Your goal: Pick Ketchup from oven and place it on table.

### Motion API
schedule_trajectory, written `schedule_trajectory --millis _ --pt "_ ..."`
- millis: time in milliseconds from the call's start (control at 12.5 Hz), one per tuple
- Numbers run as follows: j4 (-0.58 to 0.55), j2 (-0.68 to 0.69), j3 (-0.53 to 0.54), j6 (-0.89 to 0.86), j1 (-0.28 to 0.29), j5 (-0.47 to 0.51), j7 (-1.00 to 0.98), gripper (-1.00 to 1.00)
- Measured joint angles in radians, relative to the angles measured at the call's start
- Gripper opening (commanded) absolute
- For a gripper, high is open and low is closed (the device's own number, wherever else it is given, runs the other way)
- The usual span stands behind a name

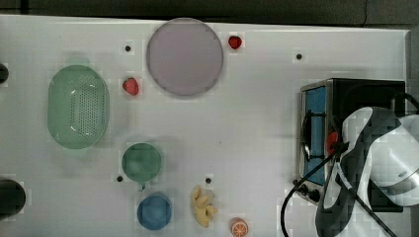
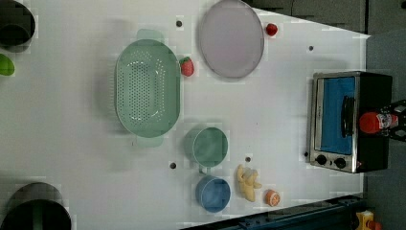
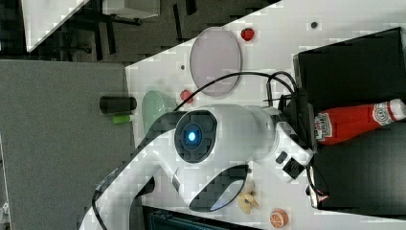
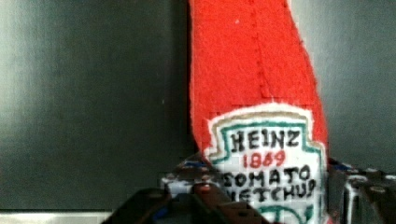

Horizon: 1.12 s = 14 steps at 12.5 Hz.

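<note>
The ketchup (image 3: pixel 356 122) lies flat on the black top of the oven (image 2: pixel 352 120), which sits at the 3 o'clock edge of the counter (image 2: pixel 268 120) in the left view. The gripper (image 4: pixel 268 196) straddles the bottle's labelled end, a finger (image 4: pixel 187 186) on either side; whether it pinches the bottle I cannot tell.

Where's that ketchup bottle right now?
The ketchup lies on its side on top of the black oven, at the right view's right, with the claw at its label end. In the left view it sits to the right of the oven's glass door.
</note>
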Motion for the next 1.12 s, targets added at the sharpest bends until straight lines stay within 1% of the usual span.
schedule_trajectory --millis 240,320,400,560,640,720,800,880,960,1040,1120 --pt "0.016 -0.002 -0.022 0.002 -0.015 0.011 0.0 0.21" --pt "0.023 -0.02 -0.019 -0.004 -0.018 -0.032 0.002 0.21" --pt "0.047 -0.035 -0.015 -0.038 -0.018 -0.041 0.003 0.21" --pt "0.131 -0.066 -0.012 -0.174 -0.003 -0.064 0.004 0.21" --pt "0.189 -0.087 0.004 -0.286 0.002 -0.109 0.004 0.21" --pt "0.234 -0.131 0.035 -0.362 0.015 -0.122 0.004 0.21" --pt "0.256 -0.198 0.073 -0.38 0.044 -0.121 0.004 0.21" --pt "0.263 -0.27 0.134 -0.388 0.071 -0.113 0.004 0.21" --pt "0.283 -0.314 0.189 -0.421 0.101 -0.1 0.004 0.21" --pt "0.293 -0.351 0.262 -0.407 0.147 -0.107 0.004 0.21" --pt "0.293 -0.35 0.32 -0.424 0.188 -0.07 0.004 0.21"
